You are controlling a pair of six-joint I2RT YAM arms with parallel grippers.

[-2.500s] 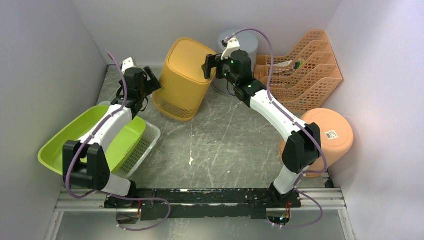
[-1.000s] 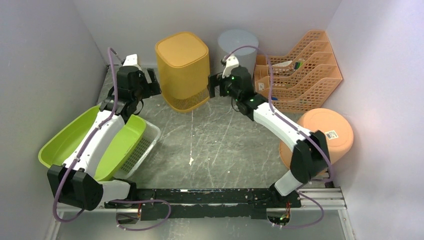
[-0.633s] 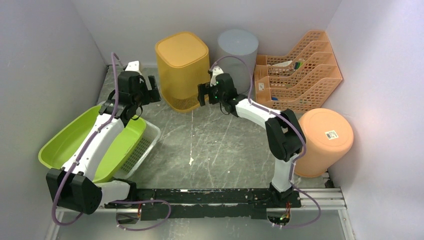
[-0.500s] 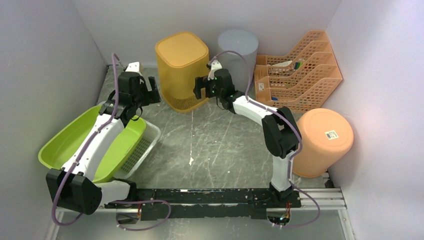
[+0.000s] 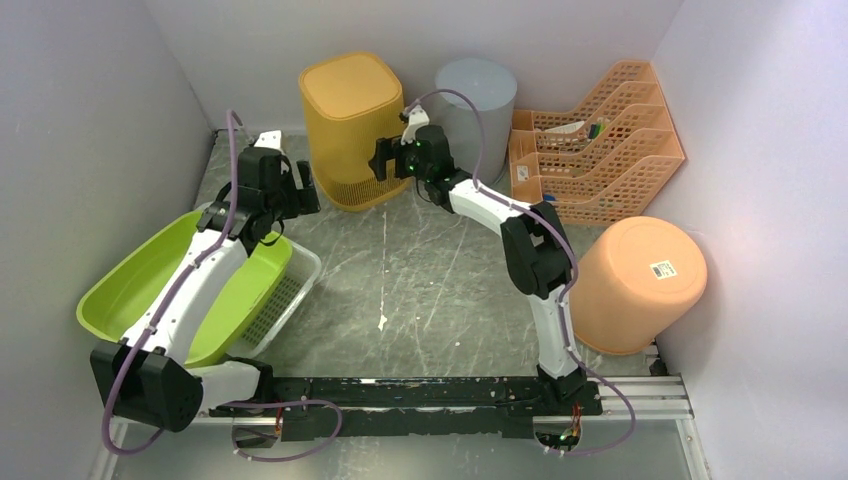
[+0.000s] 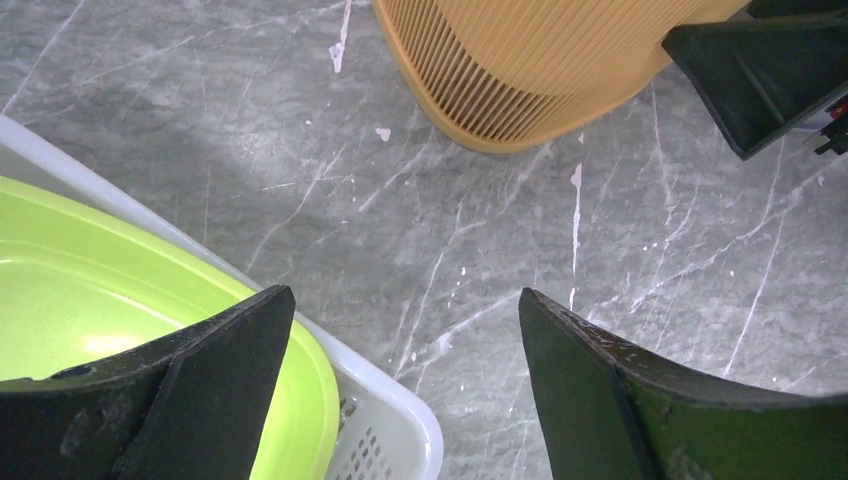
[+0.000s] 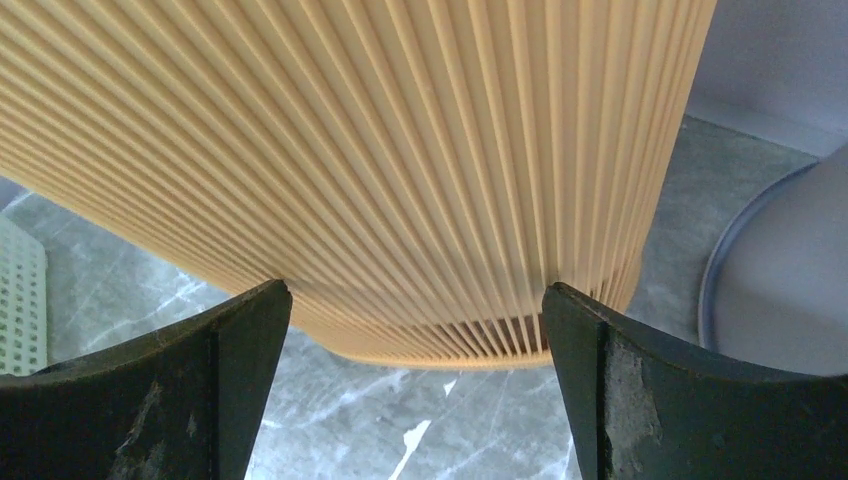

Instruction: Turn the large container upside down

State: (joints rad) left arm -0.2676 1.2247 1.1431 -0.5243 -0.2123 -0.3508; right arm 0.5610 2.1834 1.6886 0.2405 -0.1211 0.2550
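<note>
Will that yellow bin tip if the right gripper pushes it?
Likely light: the yellow bin looks thin-walled, with slots near its rim. It stands tall, so a high push from the right gripper may tip it. Its ribbed sides should resist slipping.

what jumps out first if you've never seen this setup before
The tall yellow ribbed plastic bin at the back of the grey marbled table draws the eye, standing closed end up with the open left pincer and open right pincer on either side of it. Next come the lime green plastic tub leaning in a white slotted basket at the left, and the peach round bucket at the right edge.
</note>
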